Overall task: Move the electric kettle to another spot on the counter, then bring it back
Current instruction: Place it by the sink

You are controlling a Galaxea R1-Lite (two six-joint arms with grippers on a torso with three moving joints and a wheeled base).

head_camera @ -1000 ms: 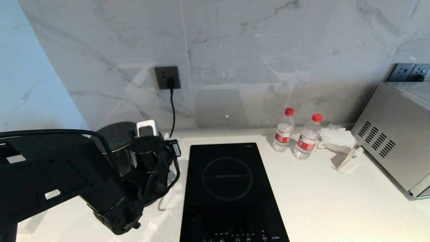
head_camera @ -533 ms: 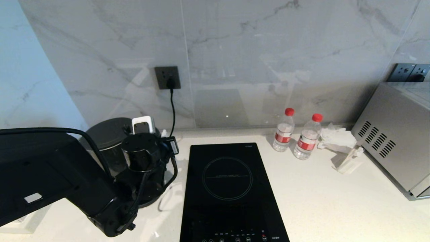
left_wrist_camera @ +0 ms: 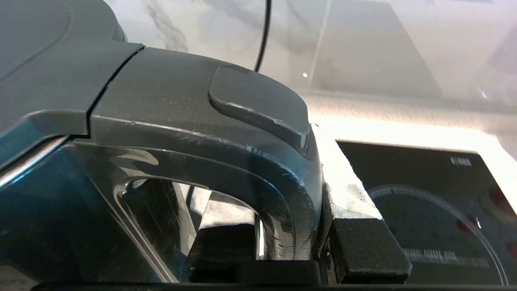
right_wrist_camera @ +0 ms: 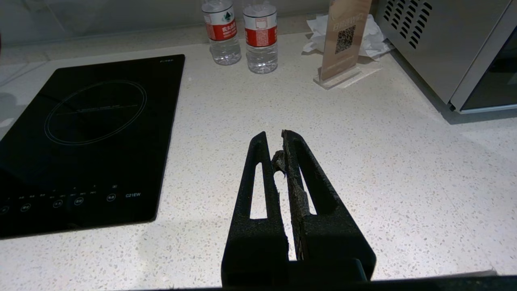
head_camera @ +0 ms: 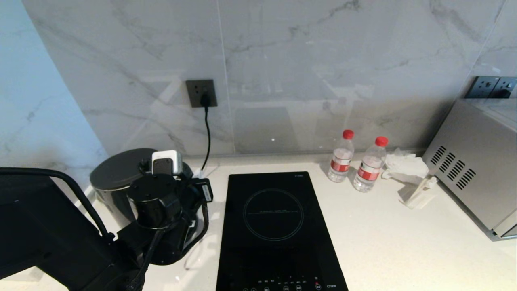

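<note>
Clamped left gripper (left_wrist_camera: 291,242) on electric kettle (head_camera: 117,178) handle for carrying over counter (head_camera: 387,242) | kept right gripper (right_wrist_camera: 278,141) closed, idle.

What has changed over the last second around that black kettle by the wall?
The left claw, shut on the electric kettle by its handle, has carried it leftward, away from the hob. The right claw, the water bottles and the counter stayed as they were.

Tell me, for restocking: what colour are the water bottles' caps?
Red caps, clearest in the head view.
</note>
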